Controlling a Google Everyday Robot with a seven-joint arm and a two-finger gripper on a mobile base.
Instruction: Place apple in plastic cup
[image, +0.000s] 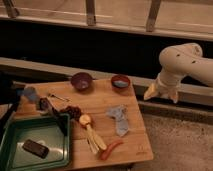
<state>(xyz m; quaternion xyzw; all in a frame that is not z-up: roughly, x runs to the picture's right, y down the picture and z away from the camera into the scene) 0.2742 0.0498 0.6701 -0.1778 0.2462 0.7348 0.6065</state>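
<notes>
Hanging well right of the apple (85, 119), the gripper (161, 94) is empty, jaws apart; the plastic cup (29, 93) stands well left.

apple (85, 119): small, round, pale yellow with a reddish patch; lay near the middle of the table (136, 136), unheld.
cup (29, 93): small, light-blue, translucent; sat by the left edge, well apart from the apple.
gripper (161, 93): hung beyond the right edge.

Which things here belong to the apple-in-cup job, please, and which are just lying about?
Job: apple; plastic cup; gripper, open, off to the table's right.
Lying about: purple bowl; red bowl; banana; grapes; cloth; green tray.
</notes>
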